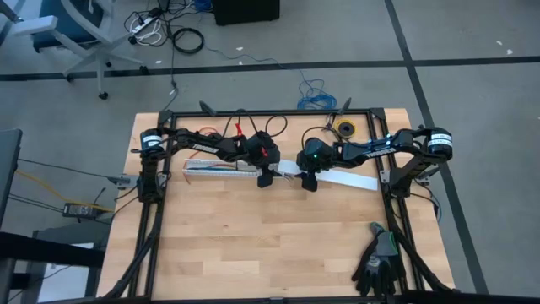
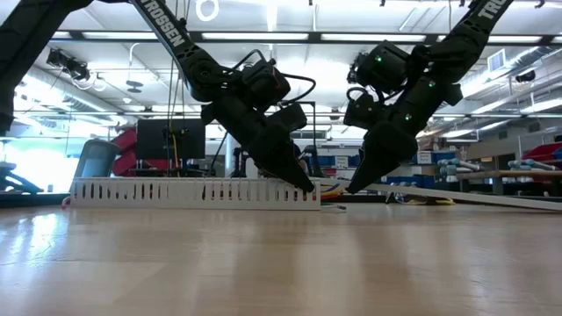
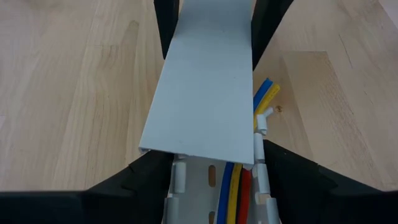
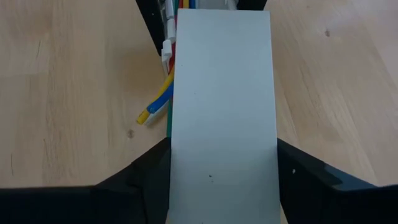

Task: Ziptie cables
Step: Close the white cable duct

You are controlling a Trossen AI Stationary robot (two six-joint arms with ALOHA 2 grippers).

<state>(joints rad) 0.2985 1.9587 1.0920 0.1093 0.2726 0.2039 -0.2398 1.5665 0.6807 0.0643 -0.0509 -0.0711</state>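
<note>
Left gripper (image 1: 265, 179) clamped around slotted channel (image 2: 193, 192) end — right gripper (image 1: 309, 181) astride white cover strip (image 4: 221, 112), grip unclear.

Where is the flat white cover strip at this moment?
In the high view, the flat white cover strip lies near the table's far edge, right of centre, running from the slotted white channel between both grippers' jaws toward the right side.

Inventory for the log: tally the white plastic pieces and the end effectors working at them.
slotted white channel: 1
flat white cover strip: 1
end effectors: 2, the left end effector and the right end effector
Total: 4
</note>
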